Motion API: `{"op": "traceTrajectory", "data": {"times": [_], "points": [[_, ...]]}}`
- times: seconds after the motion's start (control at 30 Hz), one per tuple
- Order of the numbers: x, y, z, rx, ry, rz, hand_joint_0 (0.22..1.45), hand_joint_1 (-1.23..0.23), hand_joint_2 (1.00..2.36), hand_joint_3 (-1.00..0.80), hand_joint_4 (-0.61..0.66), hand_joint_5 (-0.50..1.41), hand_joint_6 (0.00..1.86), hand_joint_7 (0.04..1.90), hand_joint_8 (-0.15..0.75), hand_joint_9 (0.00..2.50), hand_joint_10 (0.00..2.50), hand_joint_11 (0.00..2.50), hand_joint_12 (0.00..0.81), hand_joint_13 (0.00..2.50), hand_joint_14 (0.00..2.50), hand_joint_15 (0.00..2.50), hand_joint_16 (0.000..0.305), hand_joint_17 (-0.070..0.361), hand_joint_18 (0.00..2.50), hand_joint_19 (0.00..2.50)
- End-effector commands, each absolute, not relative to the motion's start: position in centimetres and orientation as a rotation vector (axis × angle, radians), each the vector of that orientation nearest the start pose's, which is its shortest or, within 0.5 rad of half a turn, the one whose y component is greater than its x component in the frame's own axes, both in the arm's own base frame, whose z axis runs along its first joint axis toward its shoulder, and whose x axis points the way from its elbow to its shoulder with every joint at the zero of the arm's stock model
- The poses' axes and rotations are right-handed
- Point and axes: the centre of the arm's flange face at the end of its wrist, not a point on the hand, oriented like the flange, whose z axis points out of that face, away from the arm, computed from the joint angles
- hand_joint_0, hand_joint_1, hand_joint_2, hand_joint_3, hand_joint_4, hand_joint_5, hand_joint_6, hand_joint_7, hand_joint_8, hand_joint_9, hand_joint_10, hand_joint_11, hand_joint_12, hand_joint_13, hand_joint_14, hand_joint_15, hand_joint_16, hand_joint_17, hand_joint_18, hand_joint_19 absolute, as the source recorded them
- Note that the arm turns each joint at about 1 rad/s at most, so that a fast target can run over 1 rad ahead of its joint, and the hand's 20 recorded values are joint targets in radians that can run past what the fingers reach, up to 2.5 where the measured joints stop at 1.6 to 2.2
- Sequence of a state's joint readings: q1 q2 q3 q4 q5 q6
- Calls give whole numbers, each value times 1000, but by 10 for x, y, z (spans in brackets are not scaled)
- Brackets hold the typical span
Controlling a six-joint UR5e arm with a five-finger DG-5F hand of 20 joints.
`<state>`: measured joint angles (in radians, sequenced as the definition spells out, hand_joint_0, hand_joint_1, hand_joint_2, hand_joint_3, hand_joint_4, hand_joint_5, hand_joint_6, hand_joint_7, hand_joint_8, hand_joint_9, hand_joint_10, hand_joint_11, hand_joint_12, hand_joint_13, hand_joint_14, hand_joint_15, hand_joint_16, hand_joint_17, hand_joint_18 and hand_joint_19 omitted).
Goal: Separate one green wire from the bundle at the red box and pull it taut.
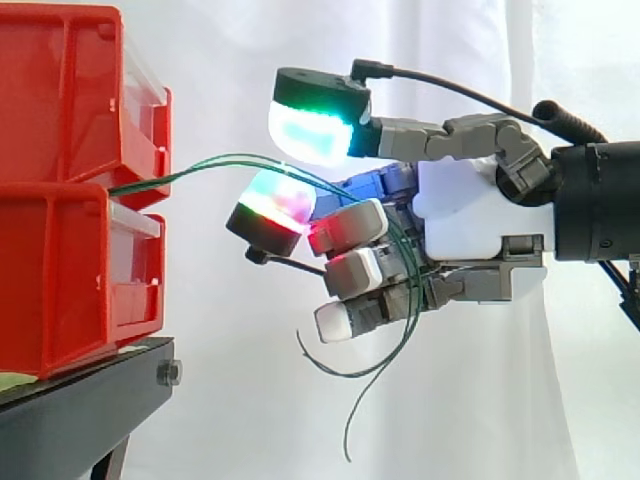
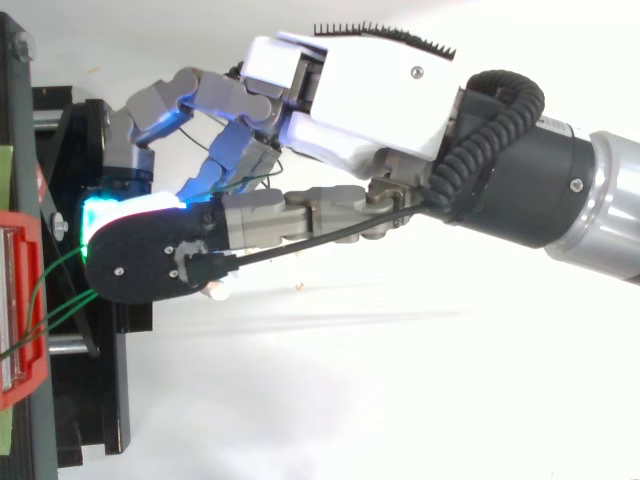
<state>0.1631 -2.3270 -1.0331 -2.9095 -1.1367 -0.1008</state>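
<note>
Hand (image 1: 470,215) has its fingers curled around the green wires (image 1: 215,162). They arc out slack from between the stacked red bins (image 1: 70,200) at its 9 o'clock, and the loose ends dangle toward 6 o'clock.

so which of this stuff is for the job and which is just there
Job: green wires, red bins, hand curled round the wires.
Just there: black stand, curtain.
</note>
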Motion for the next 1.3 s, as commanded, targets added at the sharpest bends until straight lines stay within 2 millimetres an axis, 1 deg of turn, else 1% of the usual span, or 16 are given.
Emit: {"op": "traceTrajectory", "data": {"times": [0.0,0.13,0.2,0.57,0.6,0.63,0.67,0.7,0.8,0.83,0.9,0.93,0.97,1.03,1.13,1.27], "points": [[784,-49,287,1257,1054,937,611,-614,1017,-239,192,-218,899,981,314,1131,113,1554,369,1175,25,953,49,111,923,507],[784,-54,282,1256,1057,925,625,-645,1018,-237,170,-220,906,951,320,1119,150,1547,365,1172,23,948,49,111,923,498],[782,-58,273,1249,1047,927,632,-661,1017,-240,162,-220,907,950,321,1111,164,1545,363,1168,25,951,49,110,922,496],[784,-59,275,1228,1045,940,657,-730,1015,-282,148,-223,928,932,324,1098,200,1523,361,1159,26,946,49,110,918,478],[784,-59,275,1228,1045,940,655,-738,1012,-349,178,-224,932,933,327,1098,199,1525,363,1159,26,941,49,110,917,481],[784,-59,275,1228,1045,940,634,-719,1006,-434,195,-224,933,936,322,1099,200,1526,360,1160,26,950,49,110,916,488],[785,-59,278,1225,1040,944,622,-703,1004,-443,197,-224,933,936,325,1100,199,1526,363,1160,26,951,49,110,916,488],[785,-59,278,1224,1038,945,588,-632,1001,-488,205,-225,928,937,319,1092,191,1526,366,1162,25,946,49,111,919,501],[788,-60,288,1216,1037,940,548,-487,1000,-500,213,-225,916,918,326,1093,199,1490,378,1175,24,950,52,116,933,512],[788,-58,289,1215,1040,939,580,-411,1004,-449,199,-224,911,921,314,1109,138,1517,372,1173,22,942,50,113,921,531],[788,-60,292,1215,1050,927,597,-417,1011,-356,188,-219,915,959,316,1125,113,1536,370,1172,25,954,51,114,926,532],[788,-60,293,1218,1055,924,595,-454,1015,-263,203,-215,927,989,324,1123,116,1555,372,1170,25,953,50,113,923,532],[788,-58,293,1217,1056,925,594,-470,1015,-250,206,-215,928,994,326,1122,116,1564,374,1171,22,956,50,113,924,534],[788,-59,293,1218,1058,923,596,-557,1018,-137,211,-210,948,979,356,1114,229,1497,391,1187,21,939,54,122,960,503],[788,-60,293,1220,1056,923,601,-592,1018,-107,184,-209,953,965,355,1111,299,1472,396,1186,22,933,55,124,969,498],[788,-59,293,1218,1057,924,608,-614,1018,-107,162,-209,954,965,351,1109,286,1492,389,1179,23,947,54,122,961,500]]}}
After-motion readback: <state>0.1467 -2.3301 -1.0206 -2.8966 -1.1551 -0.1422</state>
